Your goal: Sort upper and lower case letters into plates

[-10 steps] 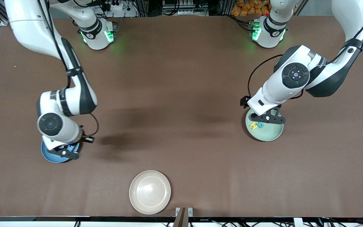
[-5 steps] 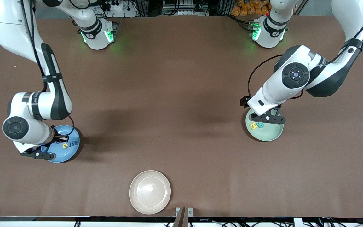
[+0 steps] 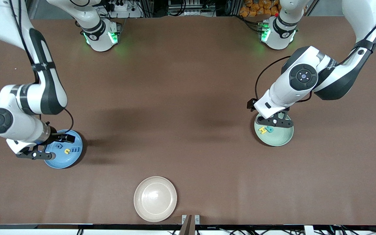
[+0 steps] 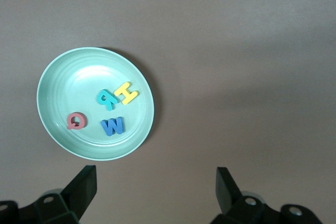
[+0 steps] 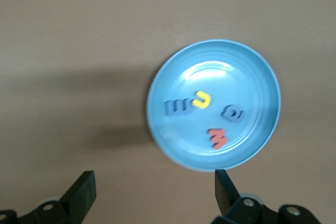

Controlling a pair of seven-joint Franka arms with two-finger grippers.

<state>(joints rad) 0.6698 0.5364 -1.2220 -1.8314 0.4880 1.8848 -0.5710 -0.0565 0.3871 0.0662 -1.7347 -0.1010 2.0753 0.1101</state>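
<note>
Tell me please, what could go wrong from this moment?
The right gripper hangs open well above the edge of the blue plate; a careless move down might knock it and spill its four letters. The left gripper, open over the green plate, could do the same to its letters.

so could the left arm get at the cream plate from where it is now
Probably yes. The left hand hangs open over the green plate, holding nothing. The cream plate sits bare, nearer the front camera toward the table's middle, with only open tabletop between. Whether the arm stretches that far is uncertain.
</note>
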